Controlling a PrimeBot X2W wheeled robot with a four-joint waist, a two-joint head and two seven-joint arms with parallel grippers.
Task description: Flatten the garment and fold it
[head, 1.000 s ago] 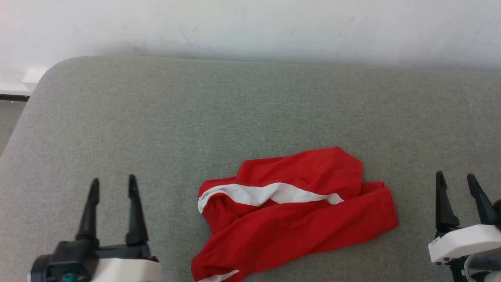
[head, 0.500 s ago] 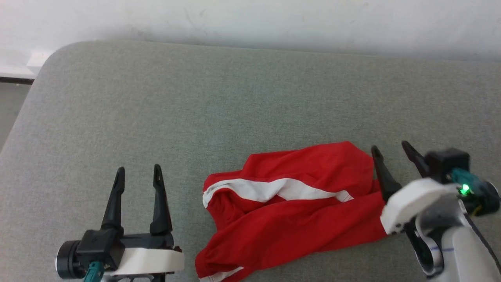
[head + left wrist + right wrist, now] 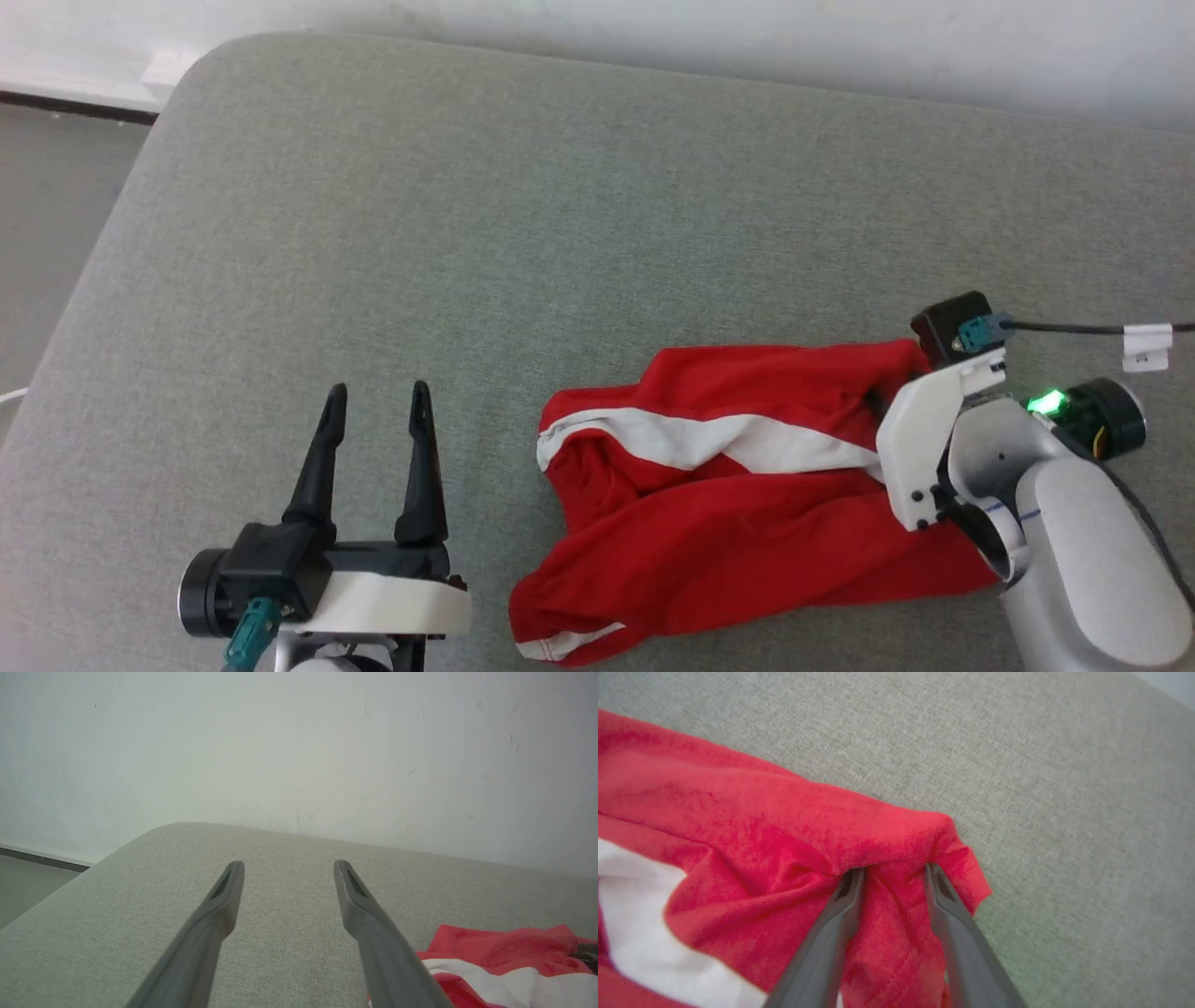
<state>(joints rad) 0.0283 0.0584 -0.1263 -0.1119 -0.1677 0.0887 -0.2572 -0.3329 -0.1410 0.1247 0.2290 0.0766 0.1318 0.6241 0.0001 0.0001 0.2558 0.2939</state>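
Grey cushion (image 3: 467, 233): right gripper (image 3: 894, 871) straddles garment (image 3: 728, 551) fold.

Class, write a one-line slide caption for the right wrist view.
Right gripper straddling a bunched fold of the red shorts on a grey cushion.

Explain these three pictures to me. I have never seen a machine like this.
It is a two-armed robot; each arm ends in a pincer with two dark fingers. The wide picture comes from a camera on its head, looking down at a grey cushioned surface. The other two come from wrist cameras looking along the fingers. Crumpled red shorts with a white stripe lie there. The left pincer is open and empty, beside them. The right pincer has its fingers apart, astride a bunched fold at the shorts' edge; nothing is clamped yet.
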